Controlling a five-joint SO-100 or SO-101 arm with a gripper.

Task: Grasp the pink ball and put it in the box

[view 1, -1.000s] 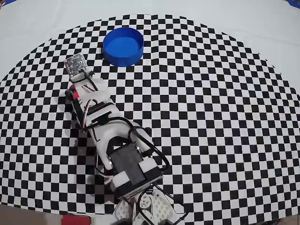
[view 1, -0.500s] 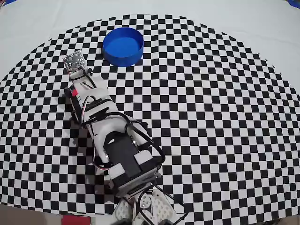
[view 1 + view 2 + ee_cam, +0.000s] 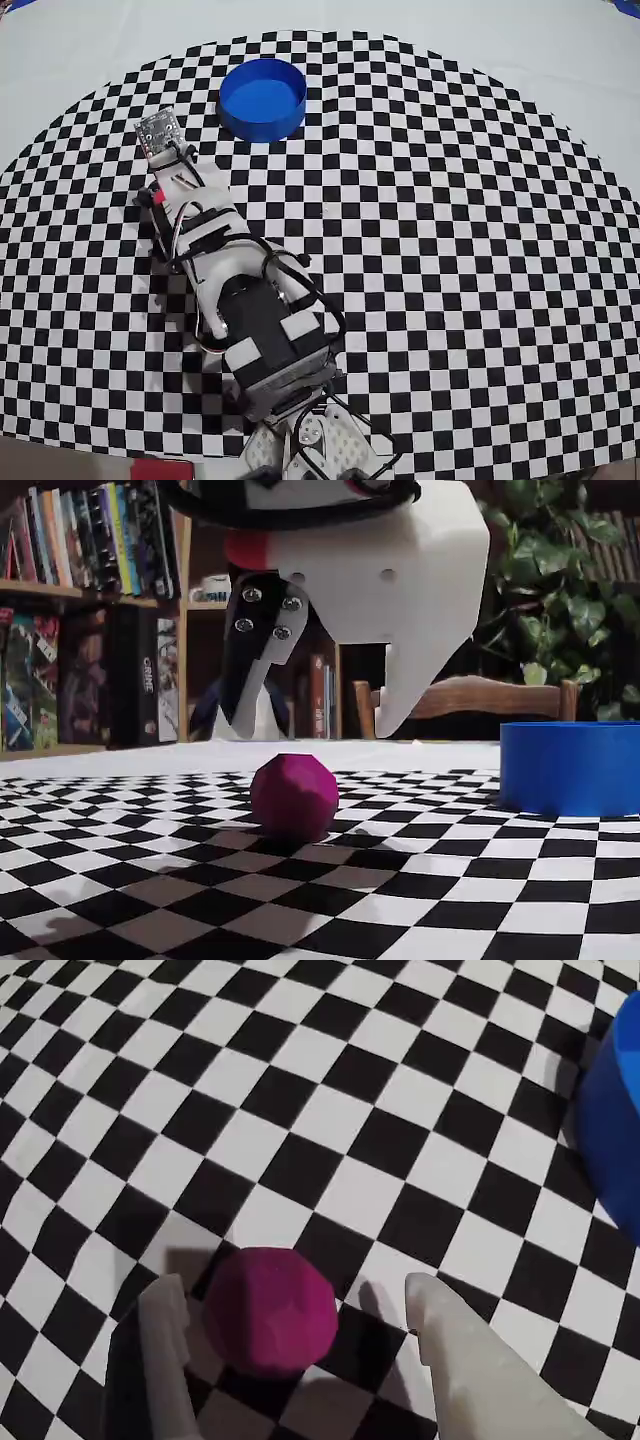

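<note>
Pink ball (image 3: 270,1308) sits on the checkered cloth (image 3: 330,1090) between your gripper (image 3: 300,1305) fingers, spread apart, untouched; box (image 3: 612,1150) at 2 o'clock. Fixed view: fingertips above the ball, box at 3 o'clock

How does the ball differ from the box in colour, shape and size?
The ball is magenta-pink; the box is bright blue. The ball is a small, faceted sphere; the box is a round, low-walled, open tub, much wider than the ball. The ball sits under the open gripper; the box stands apart, clear of it. Both rest on the checkered cloth.
</note>
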